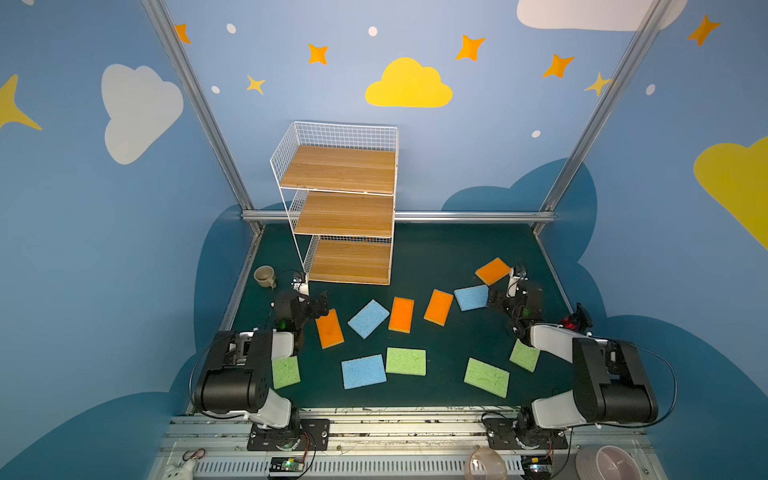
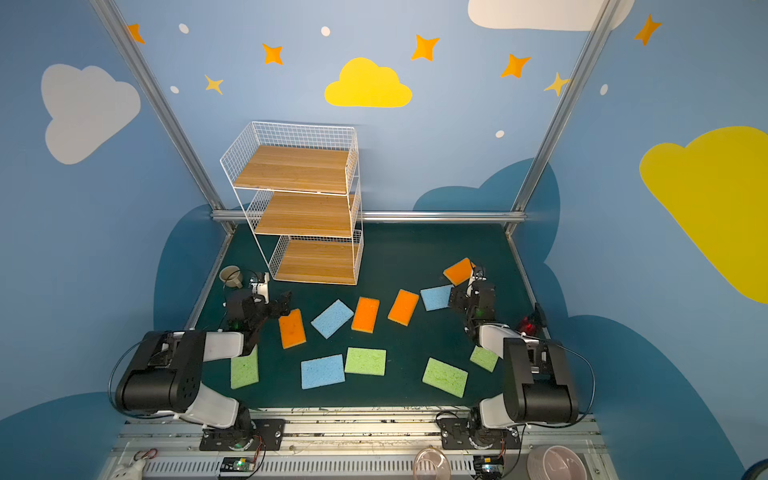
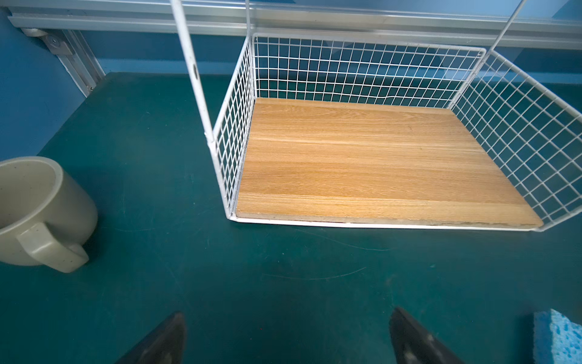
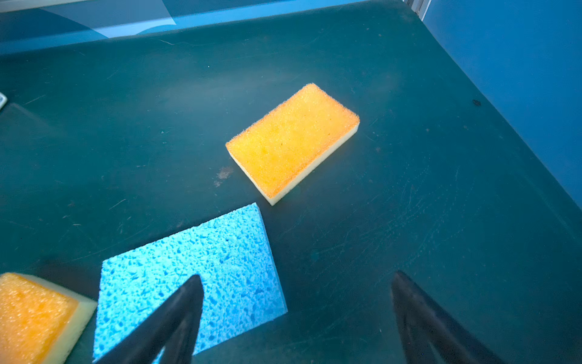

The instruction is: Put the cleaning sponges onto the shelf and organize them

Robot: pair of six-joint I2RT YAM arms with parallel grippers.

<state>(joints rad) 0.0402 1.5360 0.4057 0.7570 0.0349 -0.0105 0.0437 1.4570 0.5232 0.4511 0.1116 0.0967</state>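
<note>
Sponges (image 1: 406, 360) all lie flat on the desk (image 1: 436, 249), the shelf (image 1: 345, 216) bare. Right fingers (image 4: 185, 309), spread wide and empty, hover nearest the light blue sponge (image 4: 220, 252), under one tip only, its long axis roughly along their gap. Left fingers (image 3: 167, 340) gape empty too.

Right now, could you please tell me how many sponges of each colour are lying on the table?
Orange sponges: 4
Light blue sponges: 3
Light green sponges: 4
Total: 11, all on the table, none on the shelf.
</note>
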